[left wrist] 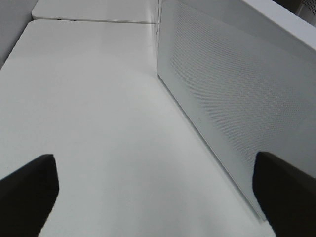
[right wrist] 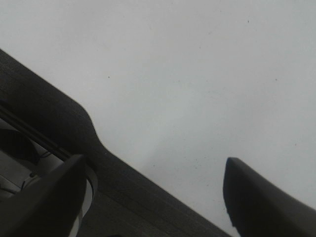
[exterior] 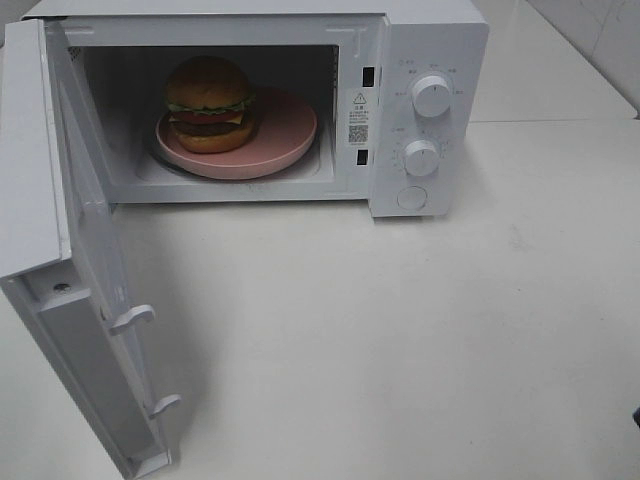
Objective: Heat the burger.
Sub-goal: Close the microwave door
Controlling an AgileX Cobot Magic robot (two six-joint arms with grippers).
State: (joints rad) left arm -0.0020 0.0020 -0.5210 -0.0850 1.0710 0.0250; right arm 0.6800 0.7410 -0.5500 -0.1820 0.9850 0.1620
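The white counter (exterior: 400, 330) carries everything. The big white microwave (exterior: 430, 40) sits at its back edge. Its door (exterior: 90, 300) hangs wide open and reaches out toward the front left corner. Inside, the pink plate (exterior: 290, 135) lies flat, and the burger (exterior: 208, 100) stands on the left part of it.

The burger is in, so I think your job now is to shut the door. Your left gripper (left wrist: 155, 190) is spread wide and empty, just beside the door's outer side. Push on that flat side, far from the hinge, slow and steady. Keep going until the two hooks (exterior: 135, 318) go in.

Your right gripper (right wrist: 153, 197) is spread and empty too, over the counter. Keep it out of the door's way. The two knobs (exterior: 432, 96) come after.
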